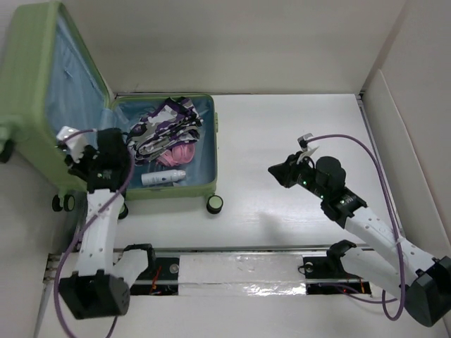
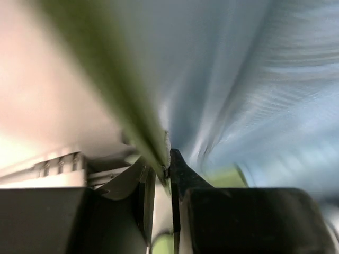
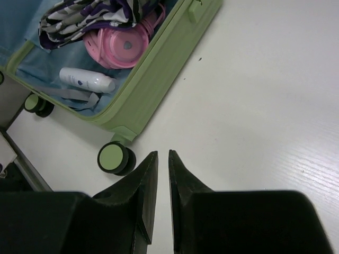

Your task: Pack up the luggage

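The pale green luggage (image 1: 215, 141) lies open at the left, its lid (image 1: 42, 84) raised and tilted, light blue lining inside. In the base lie a purple-and-white patterned cloth (image 1: 165, 123), a pink round item (image 1: 176, 155) and a white bottle (image 1: 163, 177). My left gripper (image 1: 72, 141) is shut on the lid's green edge (image 2: 106, 79); the left wrist view is blurred, with its fingertips (image 2: 165, 164) pinching that rim beside the lining (image 2: 254, 79). My right gripper (image 1: 276, 171) hangs empty over the bare table, jaws nearly closed (image 3: 163, 154), right of the luggage (image 3: 153, 69).
A green-faced wheel (image 3: 114, 157) sticks out at the luggage's near right corner (image 1: 215, 204). White walls stand behind and at the right (image 1: 416, 141). A mounting rail with a taped strip (image 1: 239, 271) runs along the near edge.
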